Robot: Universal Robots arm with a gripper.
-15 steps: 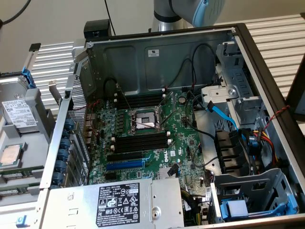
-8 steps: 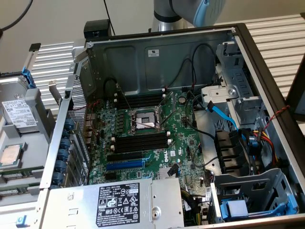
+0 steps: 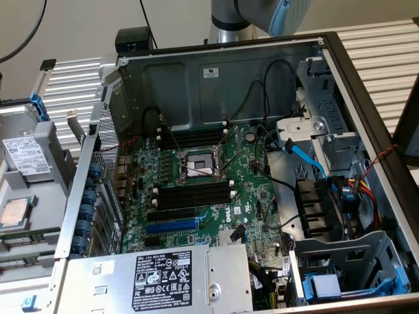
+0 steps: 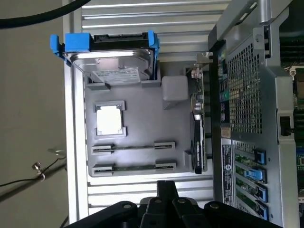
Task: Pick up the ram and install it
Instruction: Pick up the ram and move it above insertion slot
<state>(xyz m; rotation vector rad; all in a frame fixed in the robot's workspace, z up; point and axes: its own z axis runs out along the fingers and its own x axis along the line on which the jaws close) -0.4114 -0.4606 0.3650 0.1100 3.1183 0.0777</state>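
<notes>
wrist view: black gripper (image 4: 166, 185) clenched, empty, hovering near the grey plastic tray (image 4: 142, 121). long thin green ram stick (image 4: 134, 166) stands on edge there between end holders. light, stiff, fragile, i reckon; pinch its flat faces mid-length.

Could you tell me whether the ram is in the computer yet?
Not yet: the ram stands on edge in holders on the grey tray, outside the computer case.
</notes>
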